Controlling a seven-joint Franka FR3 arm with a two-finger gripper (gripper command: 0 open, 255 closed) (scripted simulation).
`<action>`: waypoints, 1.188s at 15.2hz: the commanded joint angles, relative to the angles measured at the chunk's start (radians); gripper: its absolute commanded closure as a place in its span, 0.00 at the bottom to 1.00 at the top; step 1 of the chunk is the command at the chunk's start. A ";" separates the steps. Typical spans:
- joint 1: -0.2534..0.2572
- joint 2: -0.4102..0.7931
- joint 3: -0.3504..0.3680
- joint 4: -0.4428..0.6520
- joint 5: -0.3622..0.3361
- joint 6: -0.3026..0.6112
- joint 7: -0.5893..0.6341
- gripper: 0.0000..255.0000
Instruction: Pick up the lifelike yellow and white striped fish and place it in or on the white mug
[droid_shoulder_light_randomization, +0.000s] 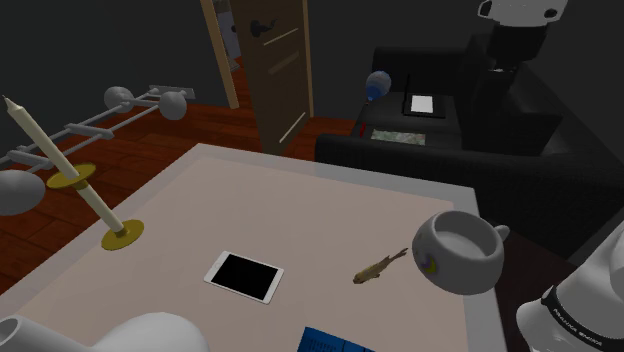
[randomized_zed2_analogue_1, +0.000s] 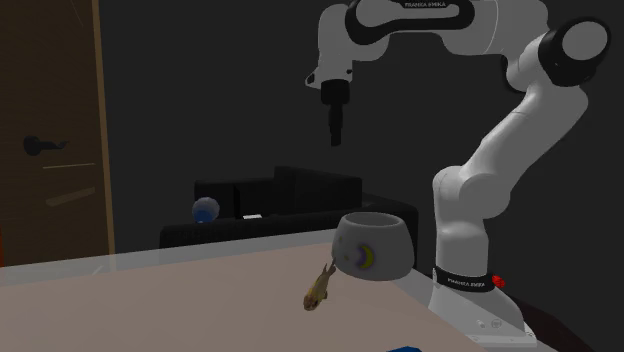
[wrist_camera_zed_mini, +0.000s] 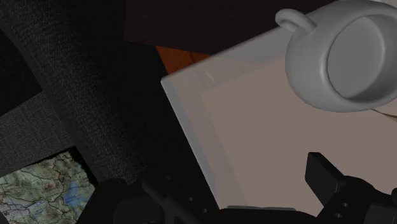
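Observation:
A small brownish-yellow fish (droid_shoulder_light_randomization: 380, 266) lies flat on the pale table (droid_shoulder_light_randomization: 300, 205), just off the shoulder view's left of a white mug (droid_shoulder_light_randomization: 452, 272). The mug (randomized_zed2_analogue_1: 372, 245) stands upright near the table's edge, with a yellow crescent on its wall. The fish (randomized_zed2_analogue_1: 320, 285) lies beside it, toward the table's middle. My gripper (randomized_zed2_analogue_1: 336, 138) hangs high in the air above and behind the mug, far from the fish. In the wrist view its fingers stand apart around nothing, gripper (wrist_camera_zed_mini: 235, 194), with the mug (wrist_camera_zed_mini: 305, 60) ahead, near the table's corner.
A black-screened smartphone (droid_shoulder_light_randomization: 244, 277) lies by the table's middle. A tilted white candle in a gold holder (droid_shoulder_light_randomization: 122, 236) stands toward the shoulder view's left. A blue item (droid_shoulder_light_randomization: 335, 342) sits at the front edge. A dark sofa (droid_shoulder_light_randomization: 470, 130) and a wooden door (droid_shoulder_light_randomization: 272, 70) lie beyond the table.

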 joint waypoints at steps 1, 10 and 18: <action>0.000 0.000 0.000 0.000 0.000 0.000 0.000 0.00; 0.149 0.119 0.104 -0.067 0.052 0.182 -0.118 0.00; 0.276 0.234 0.204 -0.106 0.087 0.334 -0.220 0.00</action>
